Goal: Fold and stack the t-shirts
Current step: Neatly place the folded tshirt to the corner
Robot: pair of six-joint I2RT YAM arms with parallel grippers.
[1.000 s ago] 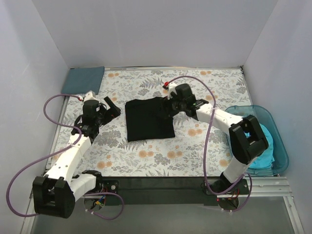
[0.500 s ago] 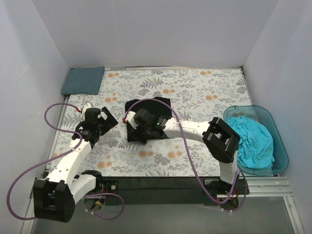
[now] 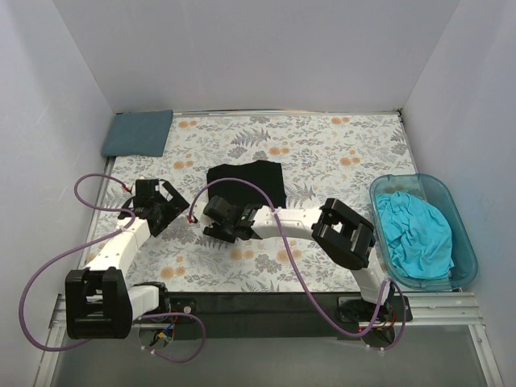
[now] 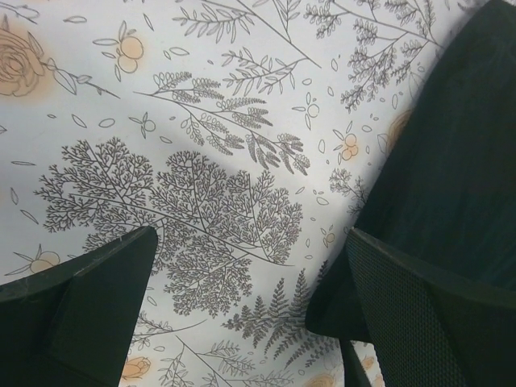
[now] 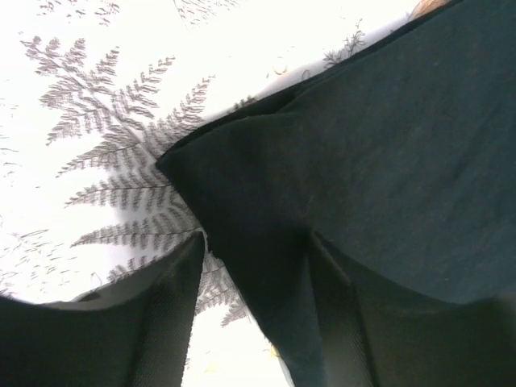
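The black t-shirt (image 3: 246,179) lies folded flat in the middle of the floral table cloth. My right gripper (image 3: 219,222) is low at its near left corner. In the right wrist view the jaws (image 5: 254,314) stand open with that black corner (image 5: 387,145) between the fingers. My left gripper (image 3: 161,206) is open and empty over bare cloth, left of the shirt; the shirt's edge (image 4: 455,137) shows beside its right finger. The slate blue-grey t-shirt (image 3: 139,133) lies folded at the back left corner. The turquoise t-shirt (image 3: 415,234) lies crumpled in the tub.
The translucent teal plastic tub (image 3: 466,246) stands at the right edge of the table. White walls close in the back and both sides. Purple cables loop beside each arm. The floral table cloth (image 3: 347,161) is bare at the back right.
My right arm swung from the black shirt's far right corner across to its near left corner. My left gripper drew back a little toward the near left.
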